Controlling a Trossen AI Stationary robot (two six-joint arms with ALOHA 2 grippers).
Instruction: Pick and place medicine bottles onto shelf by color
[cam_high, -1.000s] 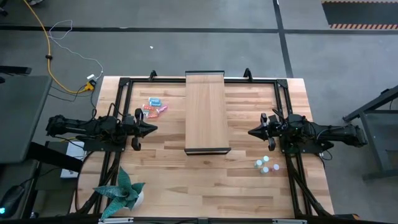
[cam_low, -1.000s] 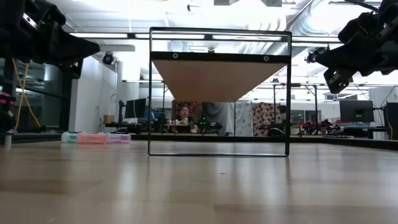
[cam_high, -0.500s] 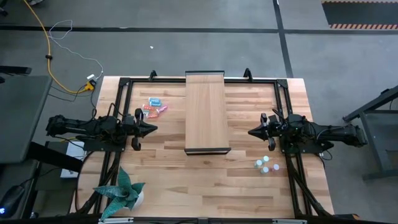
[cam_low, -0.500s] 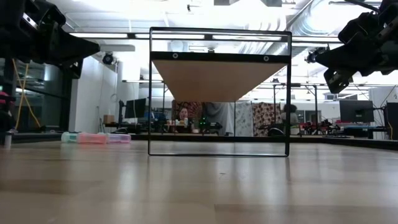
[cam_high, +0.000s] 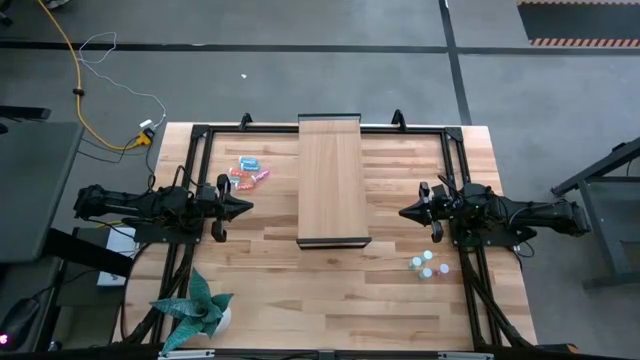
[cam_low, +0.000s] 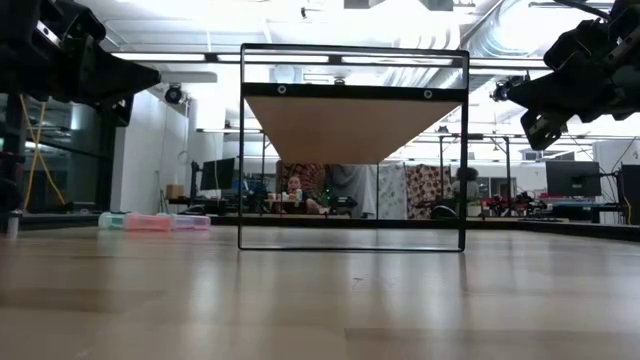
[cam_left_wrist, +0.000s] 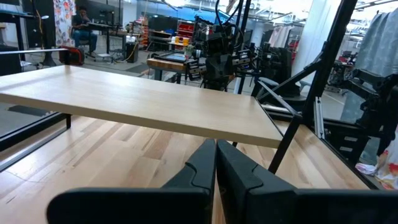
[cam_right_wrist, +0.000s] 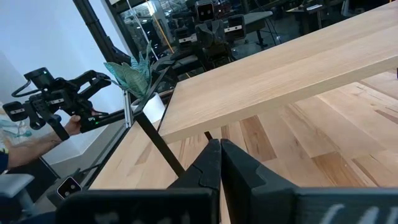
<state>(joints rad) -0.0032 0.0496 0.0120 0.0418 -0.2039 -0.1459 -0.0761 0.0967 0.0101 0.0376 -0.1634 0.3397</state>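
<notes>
Both my arms are up off the big wooden table (cam_high: 330, 290), one on each side of the long pale wooden shelf (cam_high: 332, 180) with dark ends. My left gripper (cam_high: 246, 207) has its two fingers pressed tight together, and there is nothing in it. My right gripper (cam_high: 405, 213) is pinched tight too, and it is empty as well. Each one points at the shelf from its own side.

The shelf top is bare. No bottles are up there yet, so I think the job has not really started.

The pink and blue little medicine bottles (cam_high: 248, 172) lie in a small heap on the table, just past my left gripper and beside the shelf. Some more little bottles with white round caps (cam_high: 428, 264) stand close together near the table's front, by my right arm. A green leafy toy plant (cam_high: 197, 308) sits in the front corner on my left side.

To do the first step well, I should spread one gripper's fingers before going down. The bottles are much smaller than my fingers and sit close together, so I should pick one at the edge of its bunch. I should come straight down over it and squeeze softly, so I do not knock its friends over. I must look at its colour first.
</notes>
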